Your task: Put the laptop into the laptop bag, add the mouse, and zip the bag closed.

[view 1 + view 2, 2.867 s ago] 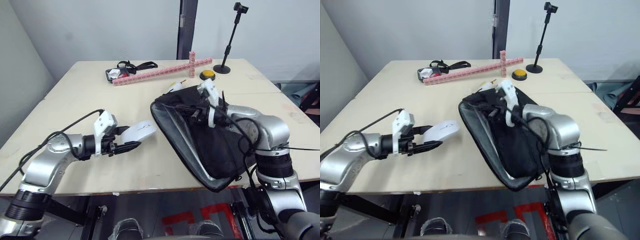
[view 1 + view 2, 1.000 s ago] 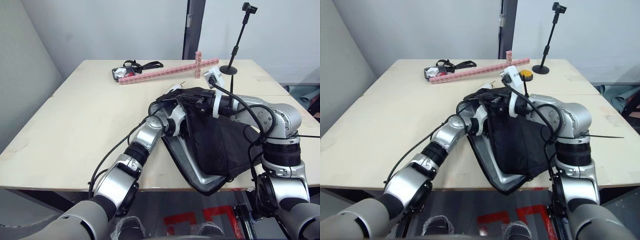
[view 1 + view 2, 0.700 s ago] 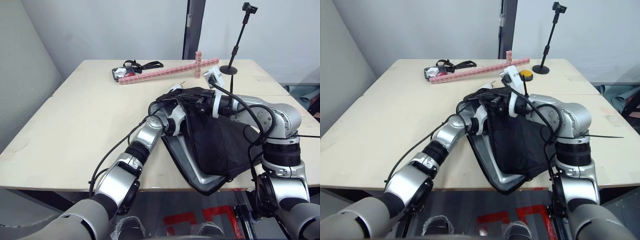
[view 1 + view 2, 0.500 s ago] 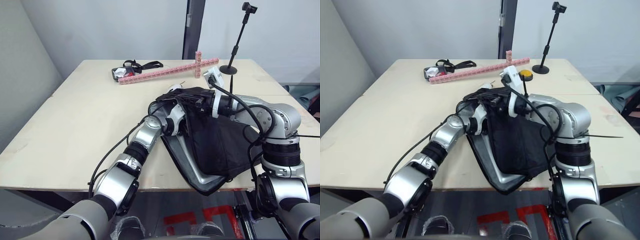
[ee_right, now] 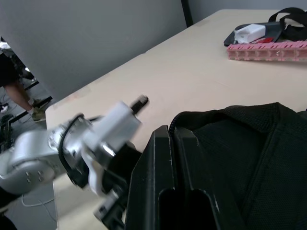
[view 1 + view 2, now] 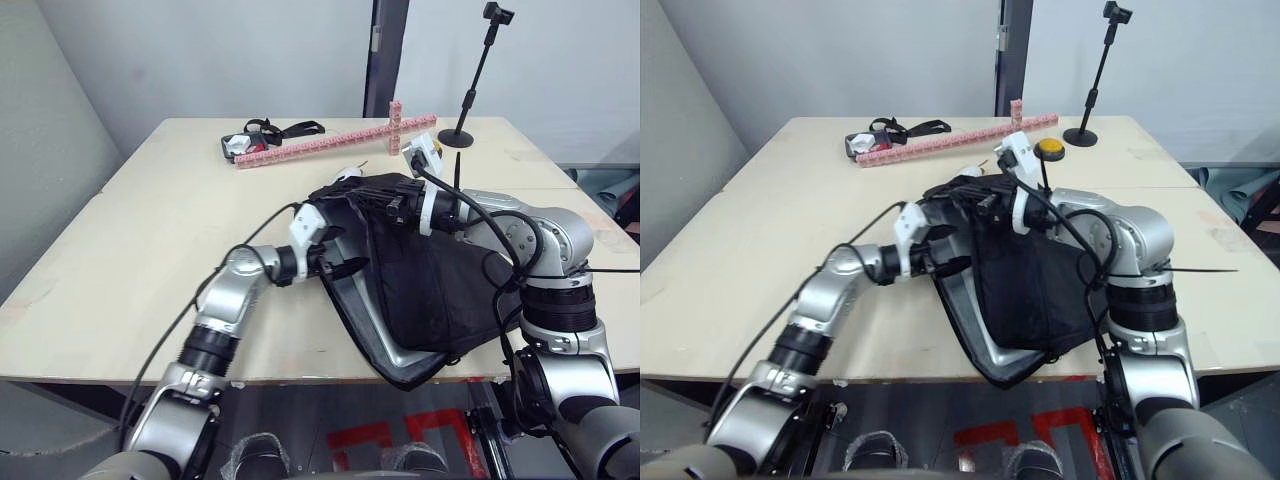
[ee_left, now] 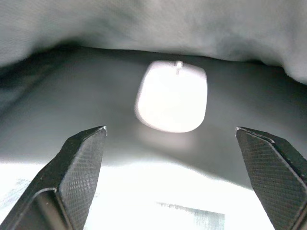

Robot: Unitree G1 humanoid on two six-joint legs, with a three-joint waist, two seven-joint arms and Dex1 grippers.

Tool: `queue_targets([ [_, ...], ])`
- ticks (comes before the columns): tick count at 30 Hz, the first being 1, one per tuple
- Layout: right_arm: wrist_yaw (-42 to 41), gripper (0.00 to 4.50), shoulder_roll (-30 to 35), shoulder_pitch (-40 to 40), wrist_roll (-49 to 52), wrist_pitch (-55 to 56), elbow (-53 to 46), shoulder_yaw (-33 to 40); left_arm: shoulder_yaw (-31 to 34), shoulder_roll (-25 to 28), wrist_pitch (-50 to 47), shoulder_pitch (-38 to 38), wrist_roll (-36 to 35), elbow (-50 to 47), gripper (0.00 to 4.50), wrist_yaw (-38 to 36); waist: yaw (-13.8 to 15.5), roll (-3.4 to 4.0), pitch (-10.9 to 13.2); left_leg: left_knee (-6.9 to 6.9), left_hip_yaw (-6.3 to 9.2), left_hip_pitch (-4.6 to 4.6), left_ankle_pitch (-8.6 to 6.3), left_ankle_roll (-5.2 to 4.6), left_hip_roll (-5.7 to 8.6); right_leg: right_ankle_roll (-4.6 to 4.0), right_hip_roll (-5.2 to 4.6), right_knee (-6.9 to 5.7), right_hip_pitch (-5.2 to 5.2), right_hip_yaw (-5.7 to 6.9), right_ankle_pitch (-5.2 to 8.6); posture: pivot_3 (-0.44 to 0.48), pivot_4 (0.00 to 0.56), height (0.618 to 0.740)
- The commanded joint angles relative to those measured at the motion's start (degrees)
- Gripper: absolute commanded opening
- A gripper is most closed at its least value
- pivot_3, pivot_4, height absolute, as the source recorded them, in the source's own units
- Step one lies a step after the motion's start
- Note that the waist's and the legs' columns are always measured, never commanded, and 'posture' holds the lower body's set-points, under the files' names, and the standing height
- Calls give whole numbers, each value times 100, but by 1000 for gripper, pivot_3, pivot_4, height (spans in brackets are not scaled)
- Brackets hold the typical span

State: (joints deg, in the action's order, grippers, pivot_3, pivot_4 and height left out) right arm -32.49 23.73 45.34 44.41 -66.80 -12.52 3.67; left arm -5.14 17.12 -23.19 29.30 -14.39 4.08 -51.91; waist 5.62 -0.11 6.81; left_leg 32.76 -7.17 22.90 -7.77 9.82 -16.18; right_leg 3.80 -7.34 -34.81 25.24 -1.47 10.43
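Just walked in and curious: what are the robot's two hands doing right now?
Left hand: open, empty; the small glossy white mouse lies ahead inside.
Right hand: closed on the black fabric laptop bag.

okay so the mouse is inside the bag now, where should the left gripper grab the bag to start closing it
Probably the loose front edge of the bag's mouth, coming from the robot's left. The right gripper already pinches the upper flap, and the left gripper, open, faces the mouse through that gap.

Pink block strip (image 6: 330, 143), yellow button (image 6: 1047, 147), black stand (image 6: 472, 82) on table (image 6: 150, 230).
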Motion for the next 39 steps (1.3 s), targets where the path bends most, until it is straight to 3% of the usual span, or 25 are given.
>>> queue_targets([
  [1,-250,0,57,13,-120,439,-123,-175,322,479,-323,-342,-393,-797,4485,-138,-13,1,0,-1,-1,0,-1,1,0,0,0,1,0,0,0,0,150,740],
  [12,-1258,0,728,-809,-1657,2105,-442,-2058,2221,2955,-955,-1953,-1351,-1691,4485,-911,-2,3,2,-31,-2,-3,-3,8,-2,6,2,21,1,10,6,0,150,740],
  [22,-1713,0,882,-1160,-2437,3031,-231,-2481,2814,3579,-1005,-2454,-1596,-1668,4485,-1006,-41,3,2,-31,-2,-15,-6,-3,-2,6,2,6,-2,7,6,0,150,740],
  [27,-2029,1600,876,-1130,-2143,2951,-269,-2161,2807,3713,-945,-2355,-1573,-1486,4500,-1084,-56,3,2,-30,-1,-15,-6,-7,-2,5,3,2,0,7,6,0,150,740],
  [31,-2486,2966,1351,-1113,-1908,3038,-316,-1679,2858,3915,-851,-2260,-1545,-1225,4500,-1221,-42,3,2,-26,-2,-15,-8,-13,-2,3,2,1,-2,6,6,0,150,740],
  [35,-3049,4374,2058,-1020,-1494,3165,77,-640,2936,4135,-824,-2173,-1570,-982,4500,-1351,-41,2,2,-24,-1,-16,-8,-17,-2,3,2,-3,-2,5,7,0,150,740],
  [39,-3799,4476,3203,-962,-1752,3566,890,-135,3089,4430,-917,-1861,-1612,-516,4500,-1421,-19,1,1,-15,-1,-14,-8,-23,-2,0,2,-6,-4,4,7,0,150,740],
])
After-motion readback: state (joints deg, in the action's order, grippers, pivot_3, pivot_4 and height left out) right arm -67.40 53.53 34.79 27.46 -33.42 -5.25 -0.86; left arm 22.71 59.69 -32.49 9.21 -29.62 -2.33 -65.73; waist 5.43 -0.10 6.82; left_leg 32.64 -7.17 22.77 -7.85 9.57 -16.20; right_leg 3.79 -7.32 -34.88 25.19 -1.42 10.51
